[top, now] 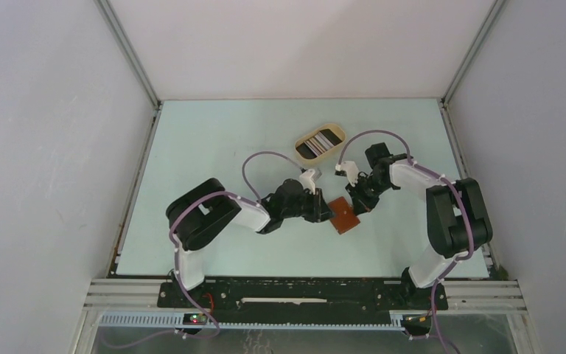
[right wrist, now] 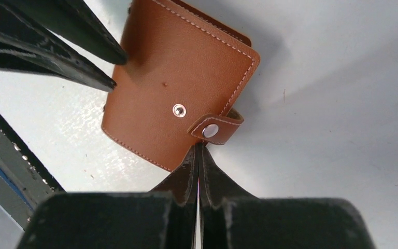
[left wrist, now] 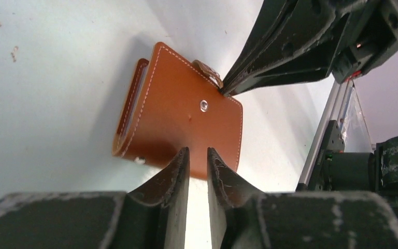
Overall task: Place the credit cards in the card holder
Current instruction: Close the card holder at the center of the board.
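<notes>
On the table (top: 214, 147), your left gripper (left wrist: 198, 153) stands slightly parted, empty, against the edge of the card holder (top: 344, 218). Your right gripper (right wrist: 198, 148) is clenched at its tab (right wrist: 215, 127) — pull without bracing and the holder may slide rather than open. It lies mid-frame, folded, reddish-brown, white-stitched, unsnapped; the credit cards (top: 322, 141) wait in the tray (top: 304, 139) just above.

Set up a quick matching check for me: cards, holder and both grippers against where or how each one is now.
1 credit cards
2 card holder
3 left gripper
4 right gripper

A shut, tips at the closing tab
B in the beige tray
C folded, tab unsnapped
D jaws slightly apart, at the holder's edge opposite the tab

Pairs: 1-B, 2-C, 3-D, 4-A
</notes>
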Robot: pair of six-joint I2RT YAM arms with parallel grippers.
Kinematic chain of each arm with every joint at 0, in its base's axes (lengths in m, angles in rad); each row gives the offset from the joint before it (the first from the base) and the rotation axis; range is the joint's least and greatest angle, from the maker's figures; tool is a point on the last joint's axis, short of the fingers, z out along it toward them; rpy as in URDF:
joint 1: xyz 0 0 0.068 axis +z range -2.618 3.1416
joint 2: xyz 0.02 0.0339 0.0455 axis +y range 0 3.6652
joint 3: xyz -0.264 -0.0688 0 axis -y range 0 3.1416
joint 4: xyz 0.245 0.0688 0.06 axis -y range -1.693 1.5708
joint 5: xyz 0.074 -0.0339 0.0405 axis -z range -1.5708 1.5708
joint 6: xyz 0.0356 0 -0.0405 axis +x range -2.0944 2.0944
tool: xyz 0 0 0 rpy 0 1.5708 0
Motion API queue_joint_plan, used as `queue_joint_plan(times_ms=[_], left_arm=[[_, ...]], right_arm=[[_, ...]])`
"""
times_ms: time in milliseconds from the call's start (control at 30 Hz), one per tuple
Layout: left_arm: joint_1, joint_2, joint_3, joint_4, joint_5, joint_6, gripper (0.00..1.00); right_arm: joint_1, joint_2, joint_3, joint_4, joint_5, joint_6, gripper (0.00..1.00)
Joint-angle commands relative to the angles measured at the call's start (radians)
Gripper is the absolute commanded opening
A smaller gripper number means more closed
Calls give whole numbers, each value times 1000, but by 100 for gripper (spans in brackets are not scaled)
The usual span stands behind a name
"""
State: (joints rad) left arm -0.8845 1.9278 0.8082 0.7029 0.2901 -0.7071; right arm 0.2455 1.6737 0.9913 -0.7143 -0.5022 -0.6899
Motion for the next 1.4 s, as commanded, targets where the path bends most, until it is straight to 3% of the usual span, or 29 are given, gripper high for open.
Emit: queue_joint_plan(times_ms=[0,167,333,400,467,633,700,833,1033,1367], left_arm=[[-4,-124,-75,96,-37,48,24],[-4,-291,-158,104,-112,125,25],[-4,-522,-198,10,-241,282,26],[-4,-594,-217,4,-315,339,28],[-4,-648,-240,12,-392,378,37],[18,-637,-291,74,-430,407,79],[33,-594,-283,78,-371,392,84],[41,-532,-295,124,-301,359,83],[40,-471,-285,151,-231,330,70],[40,-454,-276,150,-211,325,69]], right_arm=[[-2,-90,48,-73,-56,-48,5],[-8,-284,53,-113,-157,-103,12],[15,-451,53,-11,-187,5,48],[20,-451,53,18,-199,73,53],[35,-419,44,23,-171,113,52],[75,-368,-27,120,45,178,52],[91,-336,-28,140,114,211,52],[125,-272,-28,158,211,228,53],[140,-215,-15,168,261,262,54],[181,-138,8,158,276,282,51]])
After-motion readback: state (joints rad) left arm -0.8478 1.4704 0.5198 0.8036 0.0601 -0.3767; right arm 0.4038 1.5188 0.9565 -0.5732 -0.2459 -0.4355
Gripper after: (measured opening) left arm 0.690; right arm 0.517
